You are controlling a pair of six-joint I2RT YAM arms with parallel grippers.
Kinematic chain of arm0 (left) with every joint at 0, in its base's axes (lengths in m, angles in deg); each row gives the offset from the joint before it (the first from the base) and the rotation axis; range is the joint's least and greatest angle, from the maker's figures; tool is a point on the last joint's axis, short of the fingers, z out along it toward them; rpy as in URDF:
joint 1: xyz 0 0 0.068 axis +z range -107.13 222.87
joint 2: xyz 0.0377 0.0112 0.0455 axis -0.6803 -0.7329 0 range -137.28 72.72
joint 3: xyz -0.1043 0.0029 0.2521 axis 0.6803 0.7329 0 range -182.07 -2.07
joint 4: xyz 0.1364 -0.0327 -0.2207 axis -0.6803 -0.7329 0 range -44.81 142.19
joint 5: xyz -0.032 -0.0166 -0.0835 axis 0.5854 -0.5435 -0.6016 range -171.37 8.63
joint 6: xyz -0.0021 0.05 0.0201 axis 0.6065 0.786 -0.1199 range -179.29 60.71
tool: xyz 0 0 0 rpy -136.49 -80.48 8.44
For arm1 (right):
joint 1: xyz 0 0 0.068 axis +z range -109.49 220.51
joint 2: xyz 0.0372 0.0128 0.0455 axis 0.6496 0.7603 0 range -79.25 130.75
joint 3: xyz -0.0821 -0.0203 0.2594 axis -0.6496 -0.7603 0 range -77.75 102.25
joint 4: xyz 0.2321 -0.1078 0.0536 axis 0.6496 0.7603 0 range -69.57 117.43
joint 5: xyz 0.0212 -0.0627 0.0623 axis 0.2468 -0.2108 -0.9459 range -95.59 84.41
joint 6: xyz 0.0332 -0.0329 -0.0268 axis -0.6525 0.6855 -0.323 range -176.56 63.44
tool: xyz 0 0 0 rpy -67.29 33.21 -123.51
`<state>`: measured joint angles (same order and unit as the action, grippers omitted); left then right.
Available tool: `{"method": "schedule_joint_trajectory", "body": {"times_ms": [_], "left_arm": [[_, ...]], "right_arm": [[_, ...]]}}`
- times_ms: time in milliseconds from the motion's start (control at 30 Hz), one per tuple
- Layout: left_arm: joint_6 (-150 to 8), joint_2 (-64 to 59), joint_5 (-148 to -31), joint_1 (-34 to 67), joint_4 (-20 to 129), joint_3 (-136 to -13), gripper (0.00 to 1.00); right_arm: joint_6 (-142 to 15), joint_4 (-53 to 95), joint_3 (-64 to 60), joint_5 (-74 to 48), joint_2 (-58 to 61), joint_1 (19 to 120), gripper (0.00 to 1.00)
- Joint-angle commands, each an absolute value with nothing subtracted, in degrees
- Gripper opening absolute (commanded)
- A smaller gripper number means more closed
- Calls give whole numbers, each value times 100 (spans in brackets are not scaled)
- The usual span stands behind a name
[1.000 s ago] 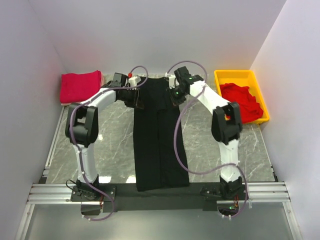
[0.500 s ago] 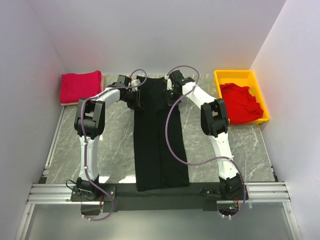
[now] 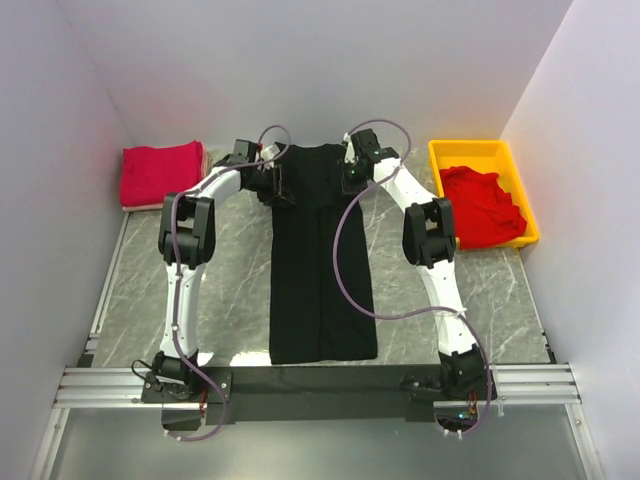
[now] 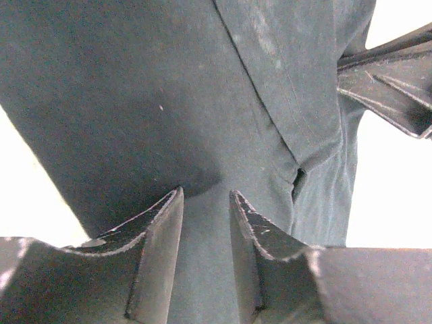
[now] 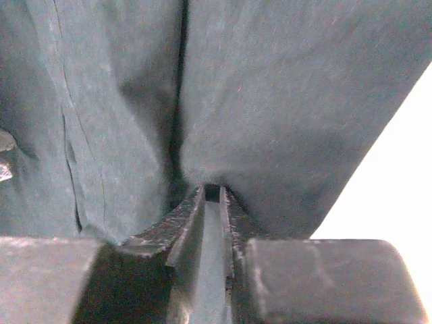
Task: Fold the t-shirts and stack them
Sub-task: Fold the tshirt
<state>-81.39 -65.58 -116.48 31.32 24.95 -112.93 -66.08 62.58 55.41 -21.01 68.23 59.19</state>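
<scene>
The black t-shirt (image 3: pixel 320 260) lies as a long narrow strip down the middle of the table, sleeves folded in. My left gripper (image 3: pixel 283 185) is at the left side of its far end and my right gripper (image 3: pixel 348 180) at the right side. In the left wrist view the left gripper (image 4: pixel 206 192) is open, with the black cloth (image 4: pixel 169 101) lying slack across the gap. In the right wrist view the right gripper (image 5: pixel 212 189) shows a slim gap, with the cloth (image 5: pixel 283 101) bunched just past its tips. A folded red t-shirt (image 3: pixel 160 172) lies at the far left.
A yellow tray (image 3: pixel 470 148) at the far right holds a crumpled red t-shirt (image 3: pixel 485 205). White walls close in the left, back and right. The right gripper's fingers (image 4: pixel 391 94) show at the left wrist view's upper right. Purple cables loop over both arms.
Both arms have reached farther toward the back wall, drawing the black shirt's far end back and straighter. Both grippers' jaws have parted.
</scene>
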Motion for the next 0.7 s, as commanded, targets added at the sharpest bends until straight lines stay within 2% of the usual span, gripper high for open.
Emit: {"method": "schedule_joint_trajectory", "body": {"times_ms": [0, 33, 100, 133, 167, 233, 267, 300, 433, 467, 533, 567, 667], "left_arm": [[-7880, -6413, -11441, 3329, 2942, -11237, 43], [-7801, -6343, -11502, 3355, 3004, -11228, 44], [-7565, -5765, -11835, 3408, 3389, -11028, 48], [-7485, -5762, -11837, 3408, 3391, -10895, 49], [-7371, -5283, -11950, 3408, 3635, -10737, 53], [-6969, -4693, -12012, 3417, 3891, -10114, 58], [-6783, -4089, -11987, 3408, 3988, -9886, 60], [-6564, -3770, -12012, 3417, 3963, -9466, 62], [-5037, -2197, -12241, 3496, 3577, -8067, 61], [-4736, -1515, -12320, 3513, 3471, -7733, 61], [-3843, -861, -12487, 3514, 3076, -6749, 61], [-3306, -249, -12609, 3514, 2770, -6180, 60], [-2346, 827, -12952, 3505, 2076, -5500, 60]], "right_arm": [[-6430, 5894, 5943, -1850, 6946, 5844, 25], [-6333, 5849, 5970, -1903, 6885, 5844, 26], [-5913, 5797, 5945, -2296, 6492, 5853, 41], [-5789, 5796, 5875, -2299, 6289, 5861, 41], [-5700, 5796, 5622, -2595, 6061, 5888, 51], [-5087, 5726, 5173, -2904, 5209, 5923, 61], [-4945, 5682, 4605, -3027, 4875, 5940, 70], [-4787, 5612, 4286, -3098, 4202, 5967, 73], [-3945, 5463, 2284, -3152, 2327, 6055, 73], [-3759, 5349, 1226, -3152, 1905, 6090, 73], [-3137, 4910, 79, -2950, 517, 6256, 73], [-2663, 4752, -884, -2793, -314, 6474, 73], [-2072, 4601, -2538, -2581, -1488, 6853, 73]]}}
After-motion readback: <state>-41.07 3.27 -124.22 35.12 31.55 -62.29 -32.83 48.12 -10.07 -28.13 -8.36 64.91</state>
